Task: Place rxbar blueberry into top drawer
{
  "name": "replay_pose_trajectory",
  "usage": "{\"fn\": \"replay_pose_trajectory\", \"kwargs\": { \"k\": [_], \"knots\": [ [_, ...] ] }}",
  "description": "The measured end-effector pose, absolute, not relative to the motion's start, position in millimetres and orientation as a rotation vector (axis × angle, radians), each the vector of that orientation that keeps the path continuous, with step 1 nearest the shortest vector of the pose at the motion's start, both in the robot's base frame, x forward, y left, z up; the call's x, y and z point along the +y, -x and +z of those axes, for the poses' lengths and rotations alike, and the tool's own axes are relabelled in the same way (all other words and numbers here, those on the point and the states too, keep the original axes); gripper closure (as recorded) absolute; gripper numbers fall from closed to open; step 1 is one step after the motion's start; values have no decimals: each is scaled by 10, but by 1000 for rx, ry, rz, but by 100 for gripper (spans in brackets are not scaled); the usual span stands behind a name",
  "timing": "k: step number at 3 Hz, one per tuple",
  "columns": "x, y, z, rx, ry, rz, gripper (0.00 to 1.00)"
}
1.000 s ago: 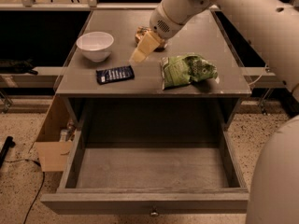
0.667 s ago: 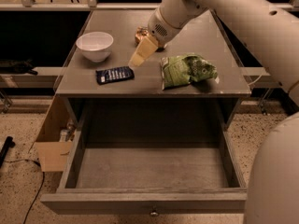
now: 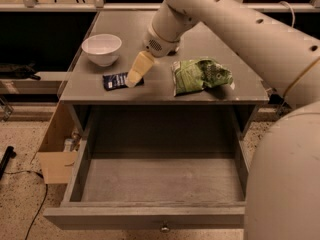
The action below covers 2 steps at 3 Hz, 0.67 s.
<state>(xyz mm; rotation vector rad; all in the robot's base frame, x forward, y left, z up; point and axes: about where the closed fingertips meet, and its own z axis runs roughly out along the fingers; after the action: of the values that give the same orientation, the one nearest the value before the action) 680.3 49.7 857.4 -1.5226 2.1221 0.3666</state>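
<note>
The rxbar blueberry [image 3: 114,81], a small flat navy wrapper with white lettering, lies on the grey cabinet top [image 3: 155,93] near its front left. My gripper [image 3: 133,79] comes down from the upper right on the white arm, with its tip at the bar's right end, touching or just above it. The top drawer [image 3: 150,216] is pulled wide open below the cabinet top. Its small round metal knob [image 3: 164,228] shows on the front panel.
A white bowl [image 3: 101,48] stands behind the bar at the left. A green bag [image 3: 200,75] lies at the front right of the top. An open cardboard box [image 3: 56,156] and a black cable [image 3: 35,211] are on the floor at the left.
My gripper has moved down and to the left, from the middle of the cabinet top to the right end of the navy bar. The bar, bowl and bag have not moved.
</note>
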Motion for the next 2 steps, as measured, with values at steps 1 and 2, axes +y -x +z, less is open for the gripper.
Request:
{"fn": "replay_pose_trajectory", "kwargs": {
  "k": [1, 2],
  "knots": [
    [978, -6872, 8285, 2111, 1647, 340, 0],
    [989, -6871, 8282, 2110, 1649, 341, 0]
  ]
}}
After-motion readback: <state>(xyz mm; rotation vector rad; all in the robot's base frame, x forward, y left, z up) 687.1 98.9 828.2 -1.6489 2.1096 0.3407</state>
